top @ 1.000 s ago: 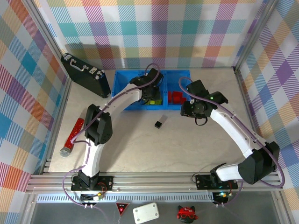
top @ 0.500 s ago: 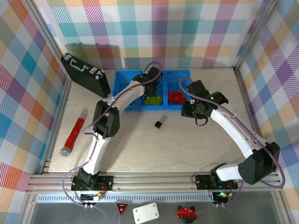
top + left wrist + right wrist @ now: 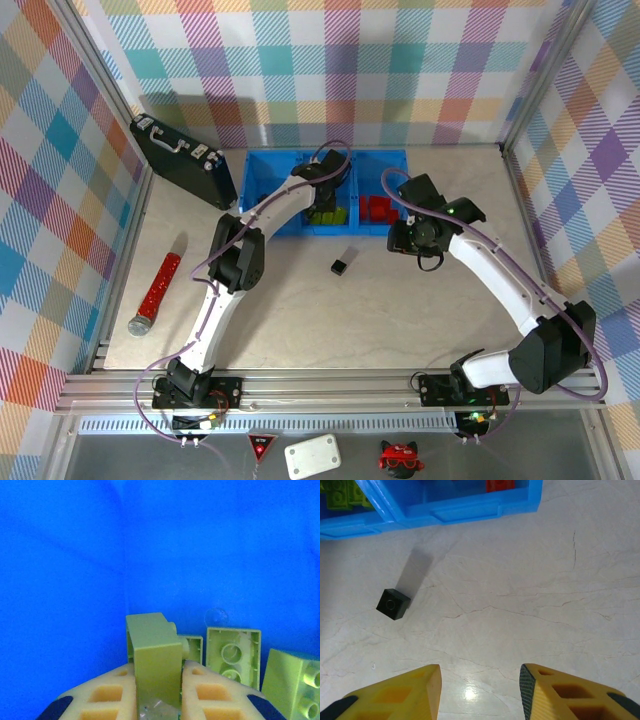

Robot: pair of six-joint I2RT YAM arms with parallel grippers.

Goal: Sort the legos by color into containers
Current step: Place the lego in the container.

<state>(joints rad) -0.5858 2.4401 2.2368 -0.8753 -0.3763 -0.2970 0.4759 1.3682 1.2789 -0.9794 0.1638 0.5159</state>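
My left gripper (image 3: 157, 669) is shut on a lime-green lego (image 3: 152, 652), held upright low inside the middle blue container (image 3: 300, 224). Two more green legos (image 3: 233, 652) lie on that bin's floor to the right, one with its hollow underside showing. In the top view the left wrist (image 3: 325, 178) covers the back of this bin, and red legos (image 3: 377, 208) lie in the right bin. A black lego (image 3: 393, 603) sits alone on the table in front of the bins. My right gripper (image 3: 480, 672) hangs open above bare table to the right of the black lego.
A black briefcase (image 3: 183, 160) leans at the back left by the wall. A red glittery tube (image 3: 155, 292) lies near the left table edge. The blue bins' front rim (image 3: 465, 511) crosses the top of the right wrist view.
The left arm has reached lower into the middle bin, its elbow shifting right. The right arm has hardly moved.
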